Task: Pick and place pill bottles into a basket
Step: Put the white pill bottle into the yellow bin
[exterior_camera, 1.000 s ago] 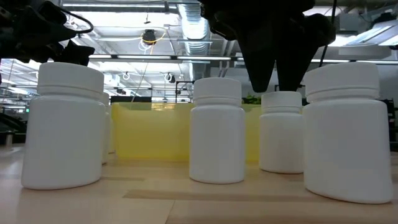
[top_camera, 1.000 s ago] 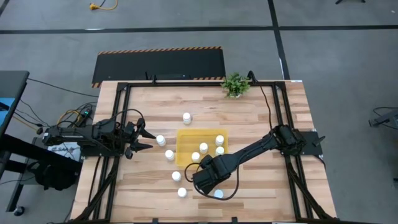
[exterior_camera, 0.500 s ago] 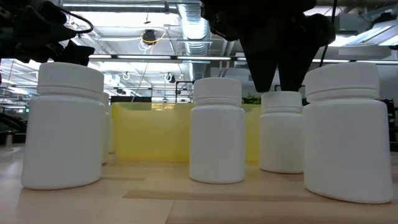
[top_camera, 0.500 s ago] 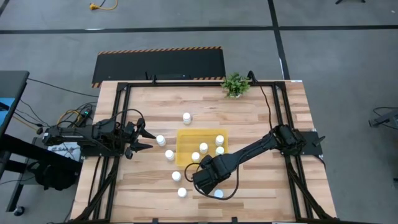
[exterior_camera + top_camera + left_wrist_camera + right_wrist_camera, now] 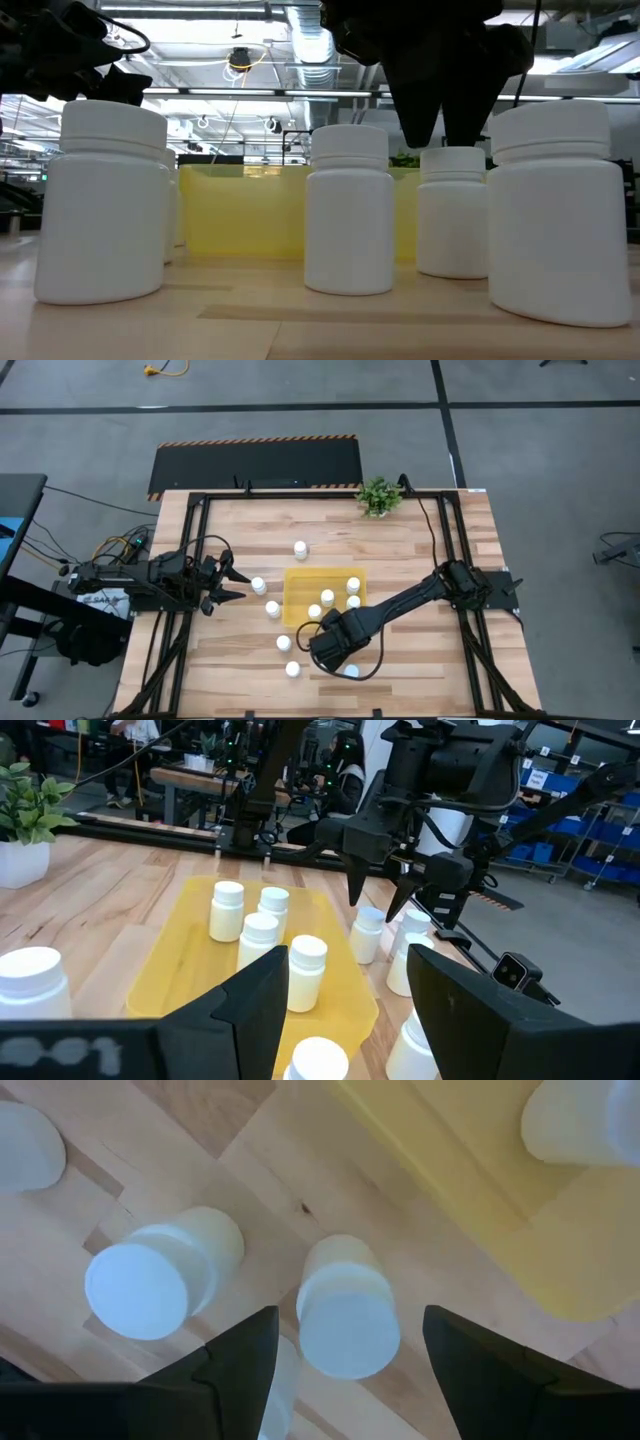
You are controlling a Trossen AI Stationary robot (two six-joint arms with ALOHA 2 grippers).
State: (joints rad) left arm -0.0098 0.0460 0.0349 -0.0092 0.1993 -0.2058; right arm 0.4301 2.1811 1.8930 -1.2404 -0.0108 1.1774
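The yellow basket (image 5: 300, 585) lies mid-table with several white pill bottles (image 5: 327, 597) standing in it. More bottles stand on the wood around it, such as one at the far side (image 5: 300, 548) and one near the front edge (image 5: 293, 669). My right gripper (image 5: 325, 647) points straight down at the basket's near edge. It is open, and its fingertips (image 5: 420, 125) hang just above the cap of an upright bottle (image 5: 347, 1320), one on either side, touching nothing. My left gripper (image 5: 238, 583) waits open and level at the table's left side.
A small green potted plant (image 5: 378, 496) stands at the far edge. Two bottles (image 5: 272, 608) stand between my left gripper and the basket. Another bottle (image 5: 160, 1275) stands close beside the one under my right gripper. A black frame rims the table.
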